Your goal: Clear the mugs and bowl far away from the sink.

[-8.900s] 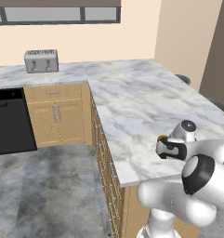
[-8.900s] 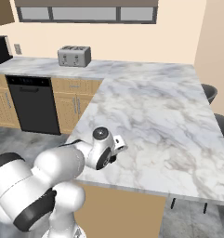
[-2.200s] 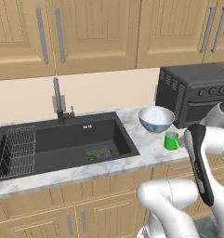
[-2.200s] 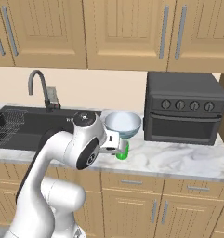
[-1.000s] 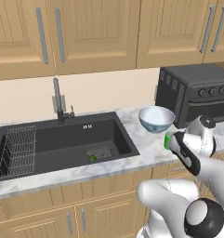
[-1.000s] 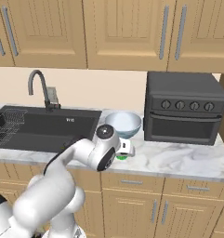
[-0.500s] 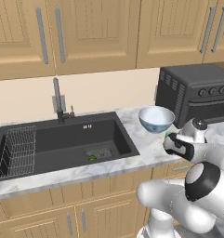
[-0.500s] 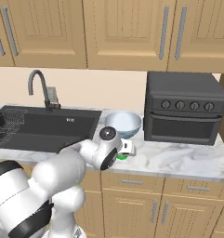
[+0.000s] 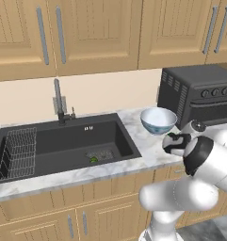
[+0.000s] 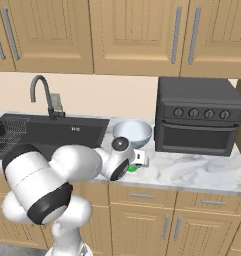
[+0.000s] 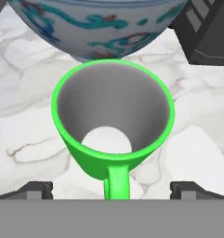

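Centre of the hand view: green mug (image 11: 112, 116) upright on the counter (image 11: 25, 97), between wide-open, empty gripper (image 11: 112, 189) tips, handle toward the camera. Bowl (image 11: 97, 23) sits just behind it at top of frame, beside the sink (image 9: 63, 146). Only the orange mug's cleared so far; mug grab and bowl both remain.

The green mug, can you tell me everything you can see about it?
The green mug is a small cup, bright green outside with a grey inside and a paler round bottom. It looks smooth and shiny. It stands upright and empty on the marble counter, right in front of the bowl, whose outside has blue-green and red painting. Its handle points toward the open gripper, whose two dark fingertips sit either side of it. Nothing grips it yet.
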Robot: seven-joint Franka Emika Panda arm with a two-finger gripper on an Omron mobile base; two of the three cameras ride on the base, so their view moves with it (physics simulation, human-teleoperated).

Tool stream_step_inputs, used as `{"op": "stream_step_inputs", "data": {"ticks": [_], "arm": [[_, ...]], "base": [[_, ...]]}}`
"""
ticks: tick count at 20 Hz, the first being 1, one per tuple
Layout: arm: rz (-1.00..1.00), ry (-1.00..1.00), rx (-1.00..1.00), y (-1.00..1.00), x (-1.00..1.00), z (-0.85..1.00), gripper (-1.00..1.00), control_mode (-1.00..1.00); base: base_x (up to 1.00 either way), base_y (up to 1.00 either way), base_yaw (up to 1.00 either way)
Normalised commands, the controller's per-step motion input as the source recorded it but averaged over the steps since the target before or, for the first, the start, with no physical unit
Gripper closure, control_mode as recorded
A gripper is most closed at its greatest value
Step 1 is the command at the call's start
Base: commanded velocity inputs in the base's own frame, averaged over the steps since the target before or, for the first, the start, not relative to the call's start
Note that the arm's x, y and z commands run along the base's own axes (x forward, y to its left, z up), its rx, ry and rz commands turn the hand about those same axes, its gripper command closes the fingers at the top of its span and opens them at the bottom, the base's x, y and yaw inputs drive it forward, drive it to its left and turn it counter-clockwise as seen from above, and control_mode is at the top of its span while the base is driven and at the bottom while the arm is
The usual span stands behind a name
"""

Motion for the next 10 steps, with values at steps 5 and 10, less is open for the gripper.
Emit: {"op": "stream_step_inputs", "data": {"ticks": [5, 10], "arm": [[0.0, 0.0, 0.01, -0.15, 0.14, -0.22, -1.0, -1.0], [0.0, 0.02, 0.0, -0.07, 0.09, -0.1, 1.0, -1.0]], "base": [[0.0, 0.0, 0.0], [0.0, 0.0, 0.0]]}}
